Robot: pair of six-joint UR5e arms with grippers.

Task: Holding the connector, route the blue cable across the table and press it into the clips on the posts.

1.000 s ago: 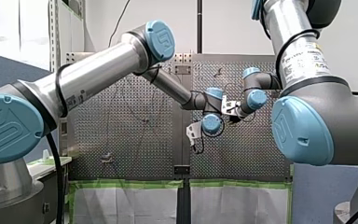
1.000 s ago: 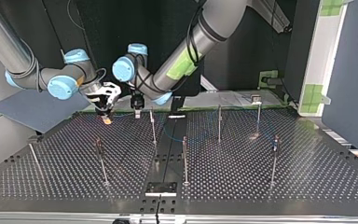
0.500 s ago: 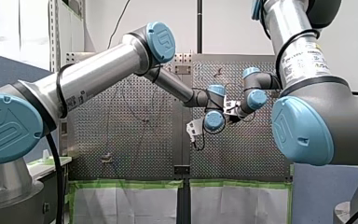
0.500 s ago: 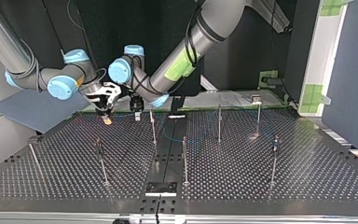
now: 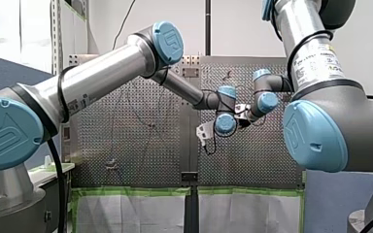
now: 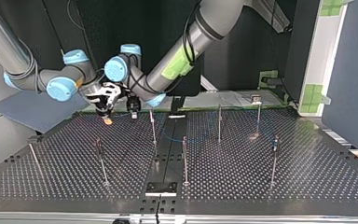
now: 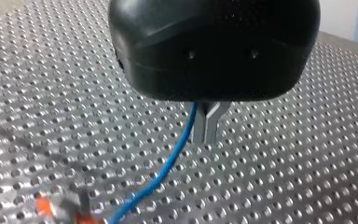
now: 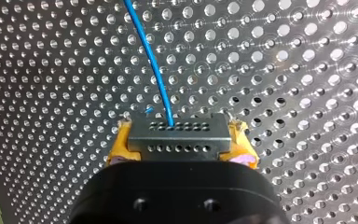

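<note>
Right wrist view: you will find the right hand (image 8: 181, 148) clenched on the flat grey metal connector (image 8: 177, 133) with its rows of small holes. The yellow pads (image 8: 119, 145) sit against its two ends. The thin blue cable (image 8: 151, 60) leaves the connector's forward edge and runs ahead over the upright perforated metal board (image 8: 284, 70).

Left wrist view: the left hand (image 7: 207, 126) has a black housing and bare metal fingers (image 7: 213, 122). Those fingers are drawn together, tips toward the board. The blue cable comes out from under the housing right against the fingers' side and trails away to a blurred orange-and-grey shape (image 7: 51, 210), the connector in the right hand's fingers. You cannot tell here whether the cable is pinched or only runs alongside the fingers.

Top view: note both hands side by side near the board's far edge, left of the view's middle. The right hand (image 6: 106, 112) is in front of the board, orange at its tip. The left hand (image 6: 133, 108) is just beside it, between it and the nearest thin metal post (image 6: 153, 127). The other posts are spread over the board. Their clips are too small to make out, and the cable is too faint to trace among them.

Front view: the two wrists meet in front of the board's middle, and the hands themselves are hidden.
</note>
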